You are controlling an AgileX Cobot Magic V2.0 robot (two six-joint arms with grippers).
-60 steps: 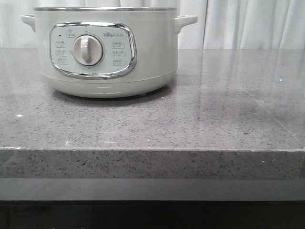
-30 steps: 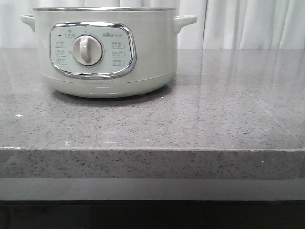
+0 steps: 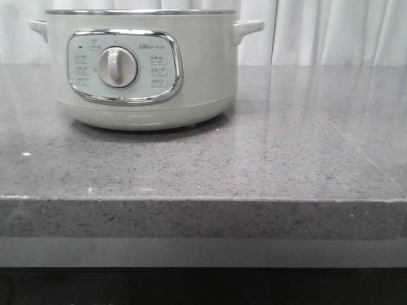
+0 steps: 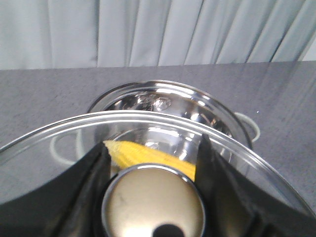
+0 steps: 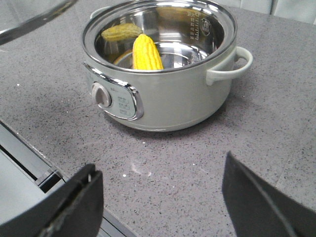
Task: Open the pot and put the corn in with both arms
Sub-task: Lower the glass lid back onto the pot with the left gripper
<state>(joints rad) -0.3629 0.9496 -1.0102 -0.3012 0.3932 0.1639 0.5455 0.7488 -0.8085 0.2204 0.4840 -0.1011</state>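
Observation:
The pale grey-green pot (image 3: 143, 70) stands at the back left of the counter with no lid on it, and neither gripper shows in the front view. Inside the steel bowl of the pot (image 5: 168, 98), the yellow corn (image 5: 145, 53) leans against the wall. My left gripper (image 4: 153, 148) is shut on the round metal knob (image 4: 153, 205) of the glass lid (image 4: 148, 118) and holds it above the pot (image 4: 163, 96). The corn (image 4: 143, 155) shows through the glass. My right gripper (image 5: 160, 165) hangs open over the bare counter in front of the pot, with nothing in it.
The grey speckled counter (image 3: 254, 165) ends in a front edge (image 3: 203, 200) with a metal rail (image 5: 29, 168) below it. Pale curtains (image 3: 331, 32) hang behind. The lid's rim (image 5: 34, 17) shows up and to the side of the pot in the right wrist view.

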